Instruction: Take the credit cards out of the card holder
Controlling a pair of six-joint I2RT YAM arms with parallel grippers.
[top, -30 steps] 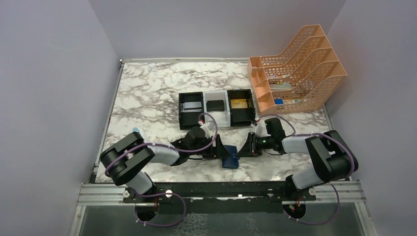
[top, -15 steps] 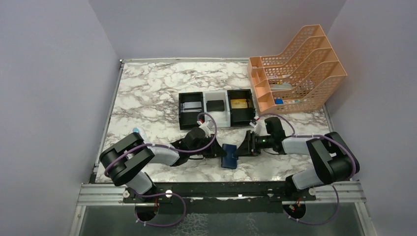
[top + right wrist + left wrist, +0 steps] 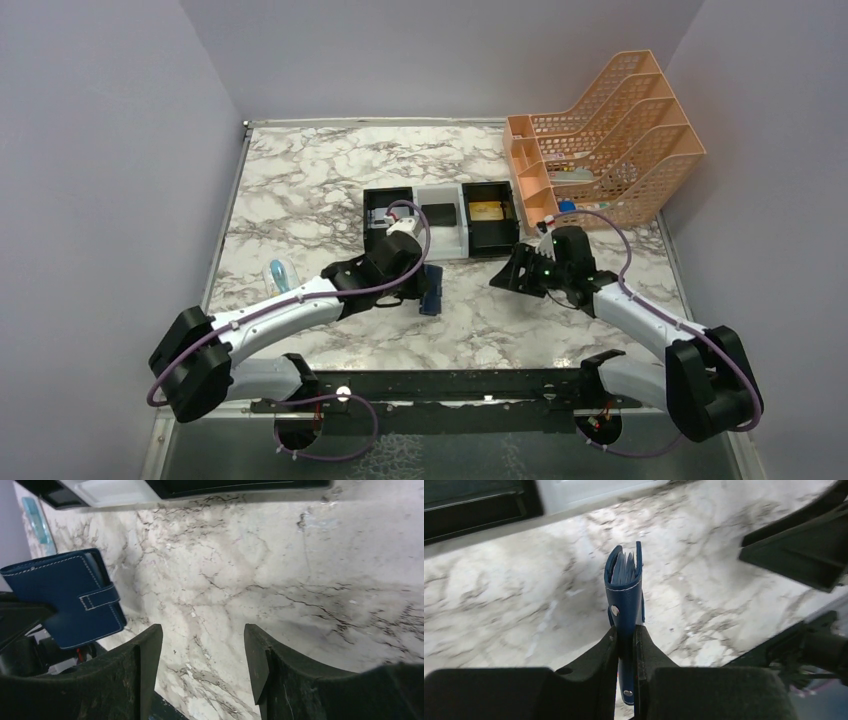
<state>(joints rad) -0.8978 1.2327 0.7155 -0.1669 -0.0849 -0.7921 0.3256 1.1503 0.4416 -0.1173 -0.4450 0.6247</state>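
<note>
The navy-blue card holder (image 3: 625, 585) stands on edge above the marble, its lower end clamped by my left gripper (image 3: 626, 635), which is shut on it. Pale pockets (image 3: 624, 569) show in its slightly parted top. From above, the card holder (image 3: 434, 296) hangs at my left gripper (image 3: 424, 290), just in front of the trays. My right gripper (image 3: 505, 278) is open and empty to its right, apart from it; its wrist view shows the card holder (image 3: 65, 597) at far left, strap fastened. A gold credit card (image 3: 486, 211) and a black one (image 3: 437, 213) lie in the trays.
Three box trays (image 3: 466, 240), black, white and black, stand in a row mid-table. A peach mesh file rack (image 3: 600, 140) fills the back right corner. A small pale blue object (image 3: 279, 272) lies near the left edge. Walls close in on both sides.
My left gripper shut on the card holder and carried it back and left toward the trays. My right gripper opened, let go of it and drew away to the right.
</note>
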